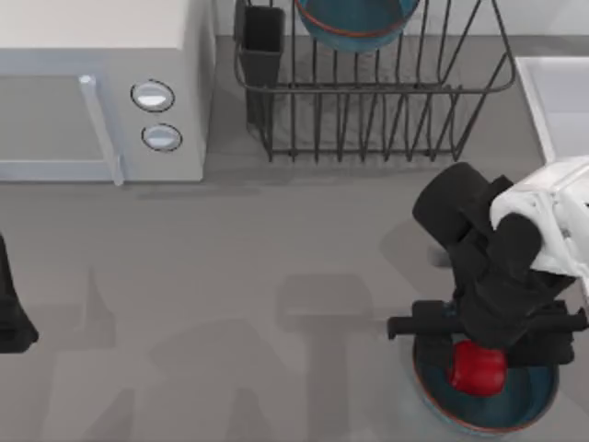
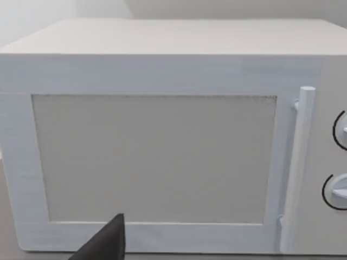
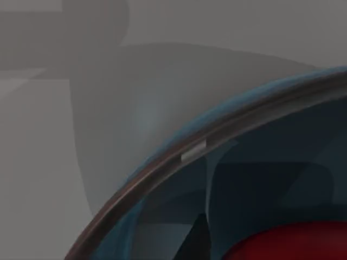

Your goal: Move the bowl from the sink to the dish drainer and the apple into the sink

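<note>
Jaws: cannot tell, right gripper over apple | 1 apple in wide dish | 1 bowl in dish drainer | left arm parked

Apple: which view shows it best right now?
Top view. The apple shows almost whole in the shallow blue dish, under the right gripper. The right wrist view catches a red sliver of it at the frame edge. The left wrist view faces the microwave.
</note>
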